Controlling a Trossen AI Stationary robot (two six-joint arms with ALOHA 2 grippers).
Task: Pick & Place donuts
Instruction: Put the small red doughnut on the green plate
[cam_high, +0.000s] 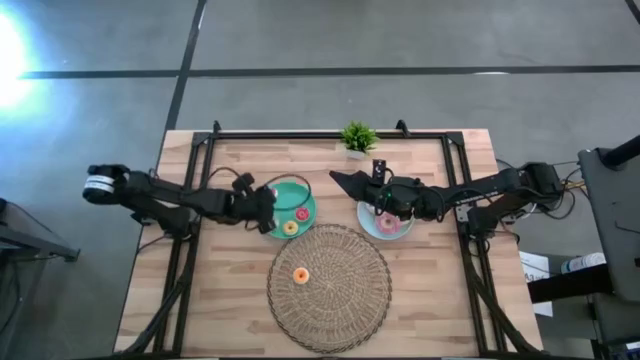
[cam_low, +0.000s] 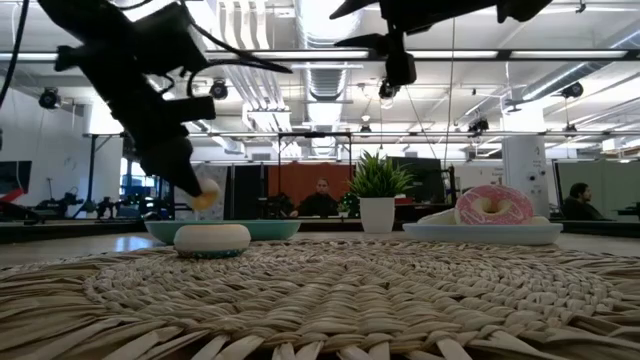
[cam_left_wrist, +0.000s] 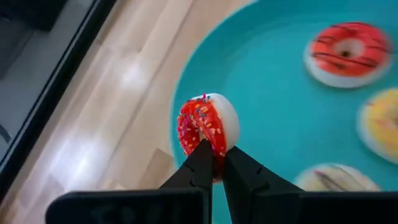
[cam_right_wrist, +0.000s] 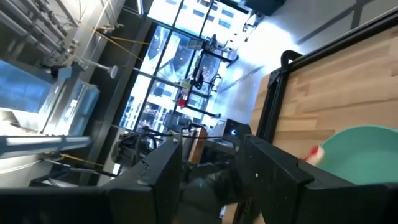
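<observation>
A wide workshop with strip lights and glass partitions lies behind my wooden tabletop (cam_high: 230, 300), and people sit far back in it. My left jaws (cam_left_wrist: 214, 163) are closed on a small red sprinkled donut (cam_left_wrist: 208, 134), held on edge just above the near rim of the teal plate (cam_high: 312, 195). From above, that gripper sits at the plate's left edge. The woven mat (cam_high: 345, 300) lies toward the front of the tabletop from there, touching or nearly touching the plate. One small orange donut (cam_high: 300, 275) already rests on it. I judge the coming move to be setting the donut down on the teal plate; my left arm is the nearer one.

Other small donuts remain on the teal plate, a red-orange one (cam_left_wrist: 347, 53) and a yellow one (cam_left_wrist: 379, 124). Nothing stands in the path.

My right jaws (cam_right_wrist: 211, 165) point sideways, part open, raised to the left of the light-blue plate (cam_high: 372, 228), where a pink-frosted donut (cam_low: 493, 205) lies. A potted plant (cam_high: 358, 138) stands at the back edge.
</observation>
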